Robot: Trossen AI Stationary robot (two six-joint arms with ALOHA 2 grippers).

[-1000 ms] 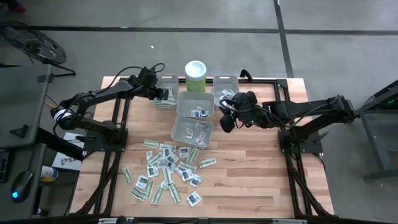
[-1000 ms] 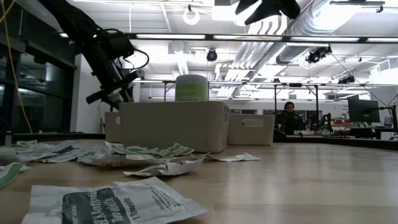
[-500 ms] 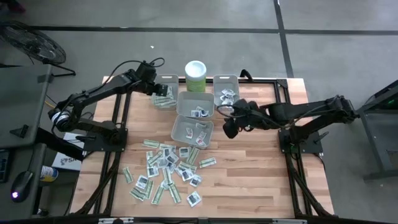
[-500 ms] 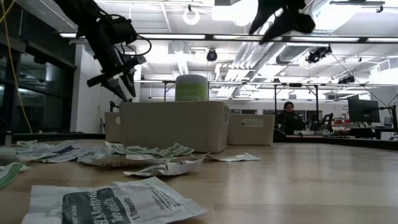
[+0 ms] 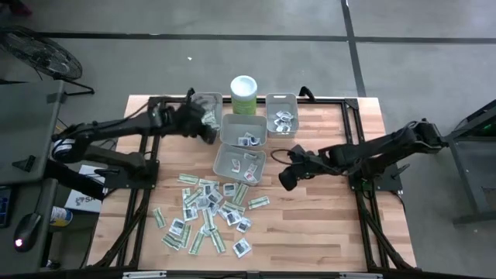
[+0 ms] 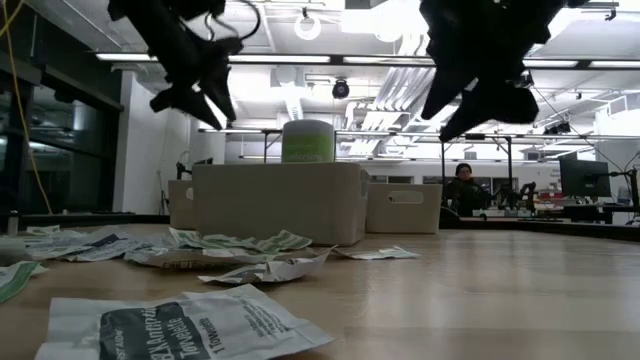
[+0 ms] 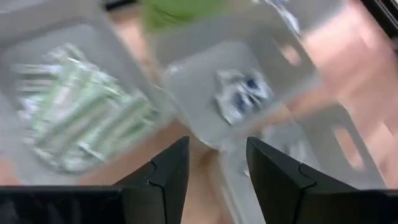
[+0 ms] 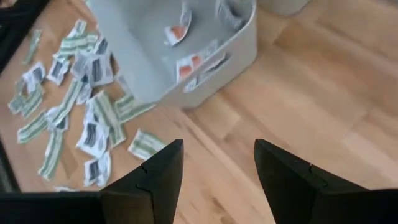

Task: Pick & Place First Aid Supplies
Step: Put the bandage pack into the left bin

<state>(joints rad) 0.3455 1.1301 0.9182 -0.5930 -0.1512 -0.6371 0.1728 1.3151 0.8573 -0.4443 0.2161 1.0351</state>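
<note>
Right gripper [image 5: 285, 177]: fingers [image 8: 147, 180] spread apart, nothing between them. It hangs above bare wood of the table [image 5: 325, 225], just beside the nearest grey bin [image 5: 239, 163], which holds a few white packets with orange print.

Left gripper [image 5: 208, 130]: fingers [image 7: 163, 180] also spread and empty. It hangs over the far-left bin [image 5: 203, 115], close to the middle bin [image 5: 243, 130]. The far-left bin is filled with green-white strips [image 7: 81, 124]; the middle bin holds a few white squares with dark print [image 7: 239, 99].

A green canister with a white lid [image 5: 244, 94] stands at the far edge between the bins. A fourth bin [image 5: 282, 115] to its right holds more squares.

The main heap of loose packets [image 5: 208, 213], strips and squares mixed, lies on the table nearer than the bins, well apart from both grippers.
</note>
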